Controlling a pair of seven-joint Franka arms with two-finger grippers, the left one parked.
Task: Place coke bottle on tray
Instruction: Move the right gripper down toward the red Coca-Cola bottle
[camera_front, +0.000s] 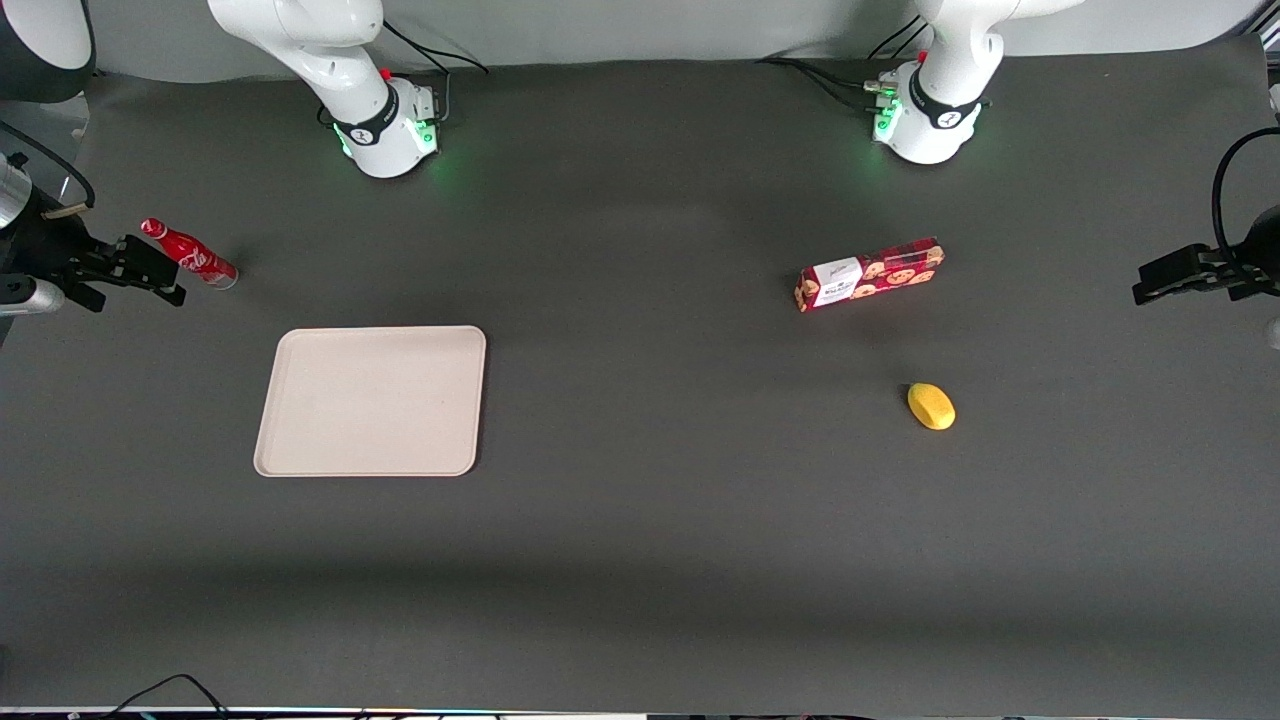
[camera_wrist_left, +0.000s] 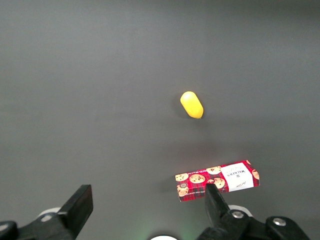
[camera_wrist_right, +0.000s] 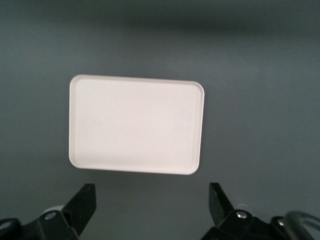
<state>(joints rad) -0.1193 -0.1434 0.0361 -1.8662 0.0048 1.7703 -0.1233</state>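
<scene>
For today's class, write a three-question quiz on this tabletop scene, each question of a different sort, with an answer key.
1. True or false: the coke bottle already lies on the tray.
2. Multiple choice: the right arm's gripper is A) shut on the coke bottle, B) open beside the coke bottle, C) resting on the tray.
3. Fill in: nearer the front camera than the cookie box lies a yellow ____.

Key:
1. False; the coke bottle lies on the table, apart from the tray.
2. B; its fingers stand wide apart.
3. Lemon-like object.

Pincer (camera_front: 160, 272) overlaps coke bottle (camera_front: 190, 254); arm cut off.
</scene>
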